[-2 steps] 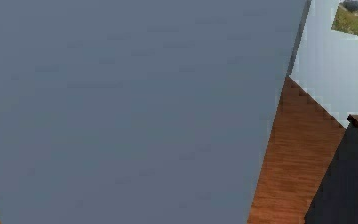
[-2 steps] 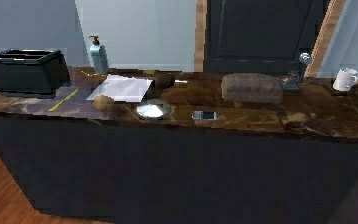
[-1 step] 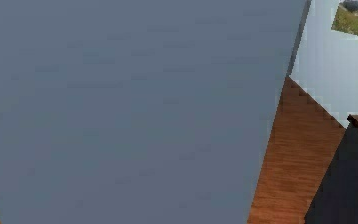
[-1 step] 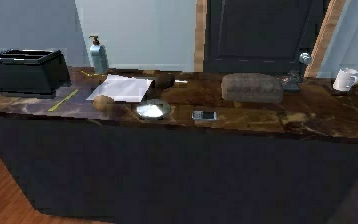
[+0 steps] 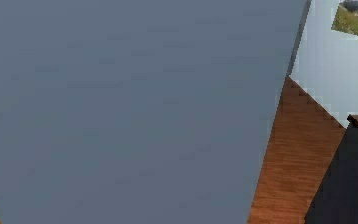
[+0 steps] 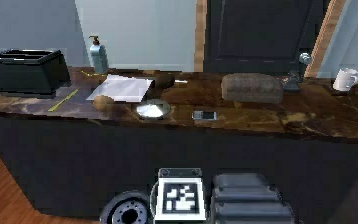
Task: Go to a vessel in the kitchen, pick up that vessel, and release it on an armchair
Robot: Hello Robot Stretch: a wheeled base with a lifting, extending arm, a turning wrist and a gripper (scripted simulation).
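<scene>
A long counter (image 6: pixel 107 140) with a dark front and a mottled brown, polished top runs across the arm side view, standing between the robot and everything on it. At its left end sits a black boxy appliance (image 6: pixel 25 70), then a slim blue pump bottle (image 6: pixel 97 55), a flat white sheet (image 6: pixel 122 88) and a thin yellow stick (image 6: pixel 62 99). A small shallow pale bowl (image 6: pixel 152 110) rests near the counter's front edge, round and mouth up, with a flat grey slab (image 6: pixel 204 116) near it. A brown oblong loaf (image 6: pixel 252 87) lies lengthwise along the counter. Well to its right stands a white mug (image 6: pixel 345 78), upright. Behind them is a dark panelled door (image 6: pixel 267 30). At the bottom edge, left of a white marker square (image 6: pixel 180 197), a dark round part is probably the gripper (image 6: pixel 127 210). Its far end is cut off, so I cannot tell whether it holds anything. In the forward view a smooth grey-blue wall (image 5: pixel 127 100) stands close, with a reddish plank floor (image 5: pixel 297 150) and a framed picture (image 5: pixel 352 18) beyond
</scene>
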